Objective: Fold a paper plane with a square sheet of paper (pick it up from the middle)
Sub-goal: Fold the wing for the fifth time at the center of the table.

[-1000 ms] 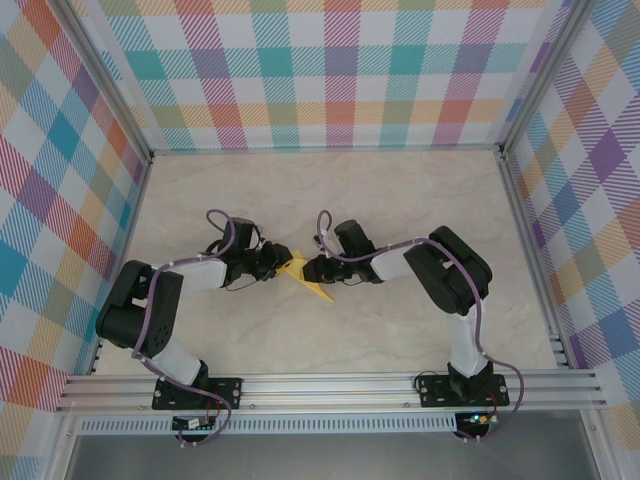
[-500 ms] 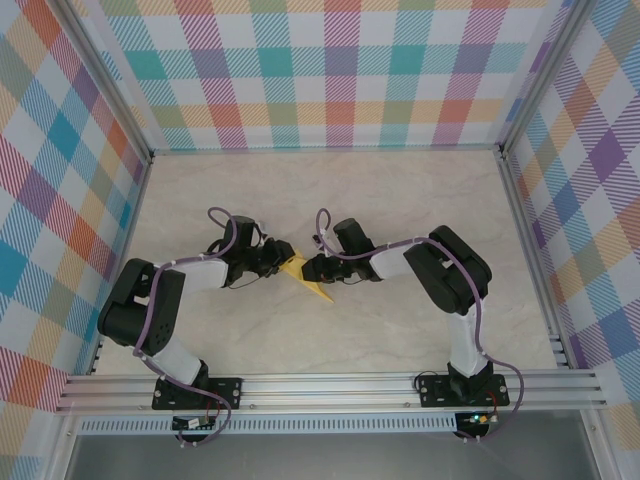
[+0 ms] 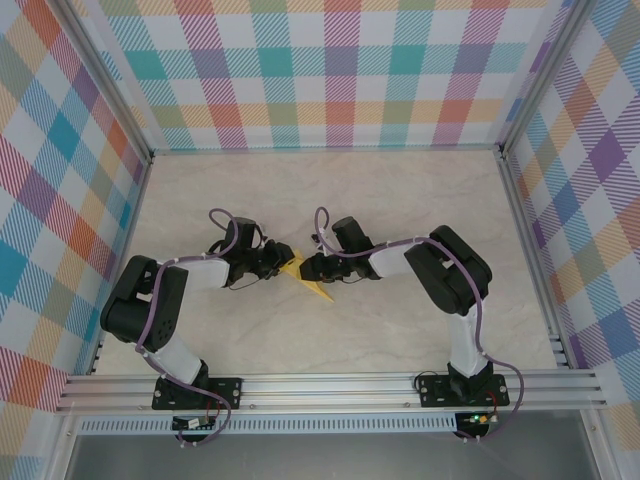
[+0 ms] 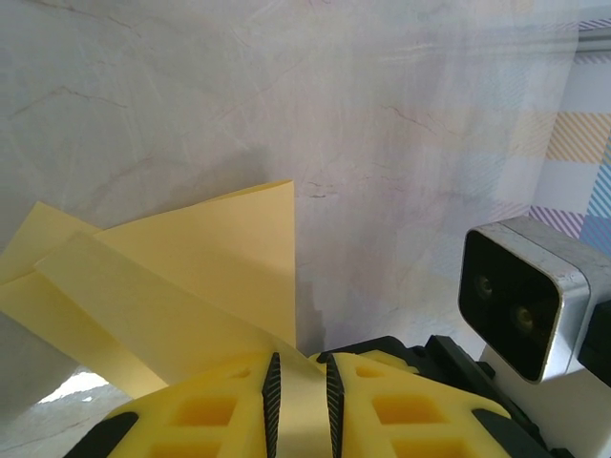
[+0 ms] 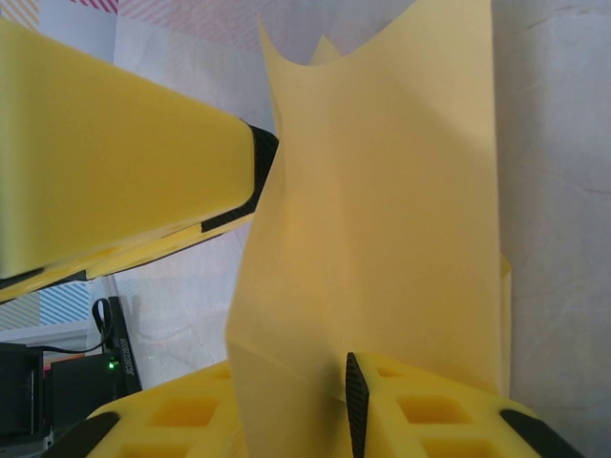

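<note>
The paper [image 3: 304, 277] is at the middle of the table [image 3: 420, 200] between the grippers, its long axis slanting near-right, its far end between the left gripper's parted fingers; I cannot tell whether the right gripper [image 5: 336, 386] grips it.

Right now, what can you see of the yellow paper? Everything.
The yellow paper is thin, plain and matte, already folded into a creased, layered, pointed shape rather than a flat square. It is between the two claws over the marbled table, one tip pointing near-right. The left claw is part open around a narrow strip of it between black pads, with overlapping flaps fanning out beyond. At the right claw a flap stands upright and curls, covering the gap, so that grip is unclear.
</note>
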{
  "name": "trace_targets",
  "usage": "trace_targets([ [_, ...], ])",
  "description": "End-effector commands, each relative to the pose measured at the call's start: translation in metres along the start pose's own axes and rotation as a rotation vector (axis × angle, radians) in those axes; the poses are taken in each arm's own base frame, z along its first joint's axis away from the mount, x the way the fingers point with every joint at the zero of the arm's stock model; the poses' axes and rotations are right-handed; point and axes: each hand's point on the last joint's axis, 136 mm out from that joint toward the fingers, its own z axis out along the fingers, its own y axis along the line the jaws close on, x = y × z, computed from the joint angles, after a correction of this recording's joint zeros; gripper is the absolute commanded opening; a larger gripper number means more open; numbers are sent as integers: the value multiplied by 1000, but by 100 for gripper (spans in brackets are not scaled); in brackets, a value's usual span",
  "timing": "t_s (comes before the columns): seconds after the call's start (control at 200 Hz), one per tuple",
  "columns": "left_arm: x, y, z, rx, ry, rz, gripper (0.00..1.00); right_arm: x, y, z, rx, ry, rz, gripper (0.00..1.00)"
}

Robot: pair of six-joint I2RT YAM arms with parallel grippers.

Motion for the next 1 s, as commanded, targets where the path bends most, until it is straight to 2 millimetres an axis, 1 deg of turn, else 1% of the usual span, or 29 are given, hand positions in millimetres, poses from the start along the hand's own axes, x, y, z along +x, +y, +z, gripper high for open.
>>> trace_targets([
  [0.0,1,2,3,-15,3,6,23,-1,6,-7,6,2,-11,31],
  [0.135,1,5,5,-26,6,-2,23,-4,10,-11,16,-13,-18,32],
  [0.35,0,6,7,-36,12,-8,23,-3,8,-15,44,-23,-14,35],
  [0.58,1,5,7,-34,16,-6,23,-1,1,-23,110,-40,-7,36],
  [0.775,1,3,7,-27,19,-1,23,4,-2,-19,101,-5,-5,31],
  [0.895,1,2,8,-24,21,0,23,5,-3,-16,96,4,-2,30],
  [0.995,1,4,8,-28,22,0,23,4,-4,-16,96,1,-2,26],
])
